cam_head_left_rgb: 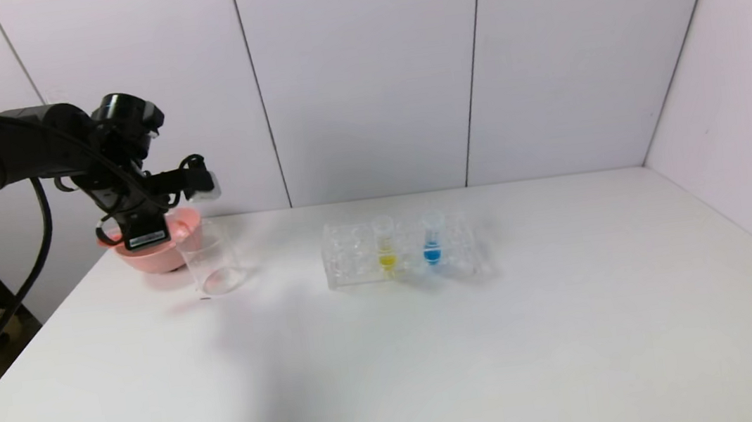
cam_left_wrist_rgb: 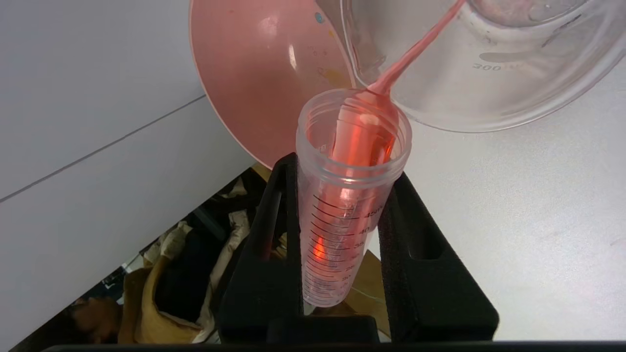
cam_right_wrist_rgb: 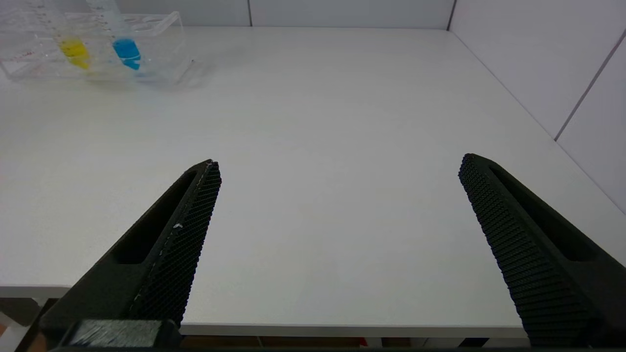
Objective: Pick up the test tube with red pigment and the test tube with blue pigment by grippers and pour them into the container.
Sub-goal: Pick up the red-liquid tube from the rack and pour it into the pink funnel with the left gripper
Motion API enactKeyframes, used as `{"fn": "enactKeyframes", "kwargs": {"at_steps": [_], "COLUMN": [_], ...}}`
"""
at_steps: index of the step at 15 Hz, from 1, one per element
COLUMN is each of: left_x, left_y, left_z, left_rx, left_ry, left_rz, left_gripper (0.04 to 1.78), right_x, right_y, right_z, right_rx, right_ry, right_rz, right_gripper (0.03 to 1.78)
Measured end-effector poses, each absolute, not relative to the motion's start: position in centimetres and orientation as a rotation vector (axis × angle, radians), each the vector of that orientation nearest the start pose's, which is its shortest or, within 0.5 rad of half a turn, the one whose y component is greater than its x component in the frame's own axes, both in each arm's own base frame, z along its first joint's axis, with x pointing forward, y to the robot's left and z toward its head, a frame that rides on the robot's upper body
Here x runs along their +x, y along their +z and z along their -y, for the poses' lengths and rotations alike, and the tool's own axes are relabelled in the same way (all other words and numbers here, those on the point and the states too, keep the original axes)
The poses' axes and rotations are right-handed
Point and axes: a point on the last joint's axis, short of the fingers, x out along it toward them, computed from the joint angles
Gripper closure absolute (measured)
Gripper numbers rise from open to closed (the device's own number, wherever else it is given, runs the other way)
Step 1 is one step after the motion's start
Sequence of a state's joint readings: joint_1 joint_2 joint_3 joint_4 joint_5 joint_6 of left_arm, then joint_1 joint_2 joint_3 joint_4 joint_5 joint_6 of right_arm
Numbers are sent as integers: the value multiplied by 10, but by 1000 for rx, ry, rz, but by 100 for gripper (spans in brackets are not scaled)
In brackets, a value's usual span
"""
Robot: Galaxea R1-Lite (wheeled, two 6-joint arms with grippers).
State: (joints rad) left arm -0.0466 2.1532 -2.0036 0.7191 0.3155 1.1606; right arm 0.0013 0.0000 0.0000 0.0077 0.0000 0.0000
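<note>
A: What is the largest element shown?
B: The white table [cam_head_left_rgb: 434,346], bounded by pale wall panels. On it, toward the robot's left, stands the pink bowl [cam_head_left_rgb: 156,256]; just beside it is the container [cam_head_left_rgb: 210,258], a clear beaker, upright.

A: And at the centre?
B: A clear tube rack [cam_head_left_rgb: 403,250] holding two upright tubes: one with yellow liquid [cam_head_left_rgb: 385,245], and, to its right, the test tube with blue pigment [cam_head_left_rgb: 431,238]. Both remain seated in the rack.

A: Where is the left gripper?
B: The left gripper [cam_left_wrist_rgb: 345,190] is raised above the beaker and bowl. Its black fingers [cam_left_wrist_rgb: 274,230] are clamped on the test tube with red pigment [cam_left_wrist_rgb: 349,195], which is tipped so that its mouth lies at the beaker's rim; a thin red stream [cam_left_wrist_rgb: 415,46] runs from the mouth into the beaker.

A: And the right gripper?
B: The right gripper [cam_right_wrist_rgb: 337,195] is raised above the table's near edge, well apart from the rack, its fingers spread wide and holding nothing.
</note>
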Motion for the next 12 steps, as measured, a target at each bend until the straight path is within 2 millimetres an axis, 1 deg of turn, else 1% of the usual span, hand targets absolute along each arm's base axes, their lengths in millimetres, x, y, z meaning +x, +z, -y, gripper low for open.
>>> {"fn": "enactKeyframes", "kwargs": {"at_steps": [12], "left_x": [414], "left_y": [221], "left_z": [16], "left_rx": [1251], "left_ry": [-269], "left_rz": [-928], "left_gripper": [136], "right_x": [-23], "right_y": [75], "right_z": [0], "right_rx": [0], "right_ry": [1], "right_rz": [-8], "right_gripper": [4]}}
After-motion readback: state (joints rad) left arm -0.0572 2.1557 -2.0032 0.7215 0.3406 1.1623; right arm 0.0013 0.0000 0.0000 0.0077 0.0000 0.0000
